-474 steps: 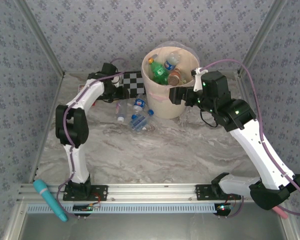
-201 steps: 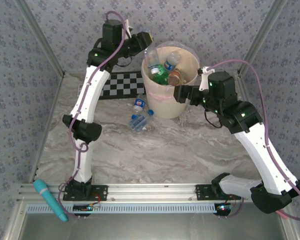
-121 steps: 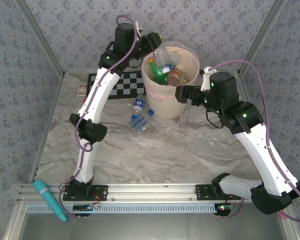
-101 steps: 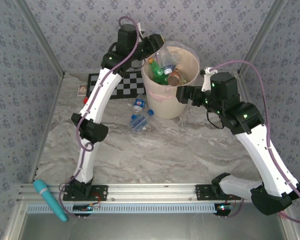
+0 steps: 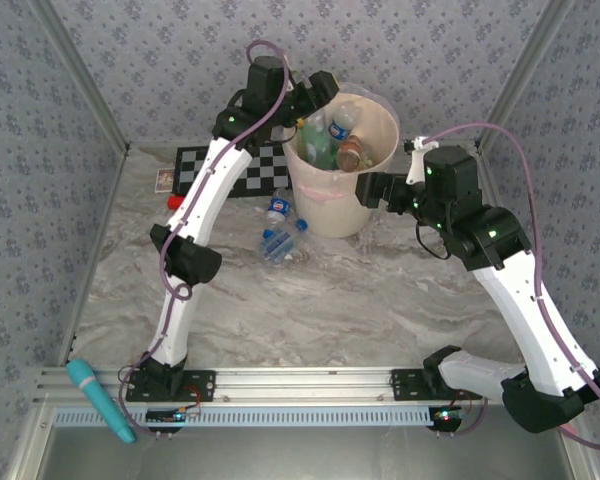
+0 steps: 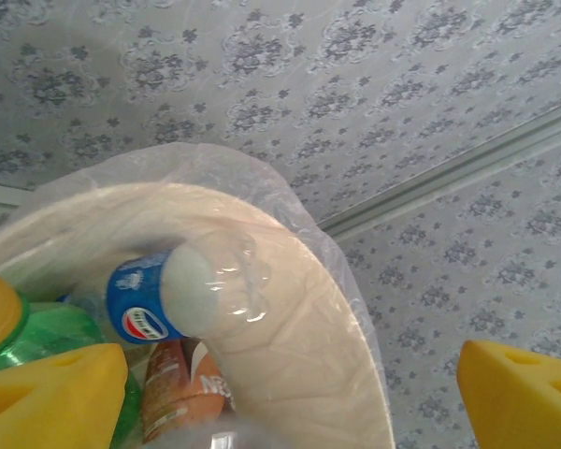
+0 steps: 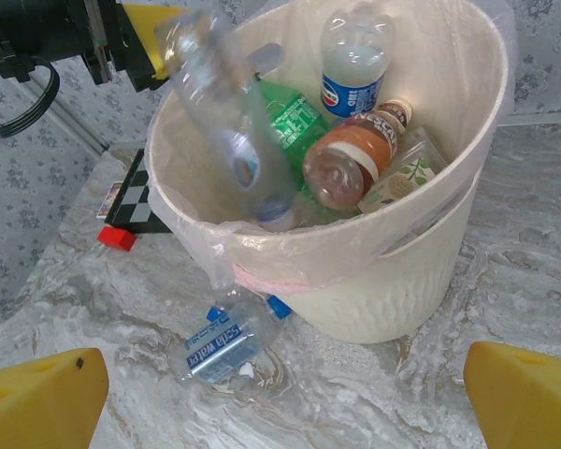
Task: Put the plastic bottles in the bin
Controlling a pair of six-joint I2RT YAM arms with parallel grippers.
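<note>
Cream bin (image 5: 325, 215), seen from above, at the table's (image 5: 310, 310) far edge holds bottles (image 5: 332, 135); loose bottles (image 5: 277, 243) lie beside it. Left wrist: our left gripper (image 6: 288, 400) gapes empty over the rim. Right wrist: our right gripper (image 7: 280, 402) wide, empty; a blurred clear bottle (image 7: 220, 112) leans inside.

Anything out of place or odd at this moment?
Mildly: a clear bottle is blurred and tilted inside the bin, seemingly mid-drop. Other bottles lie on the table at its base.
</note>
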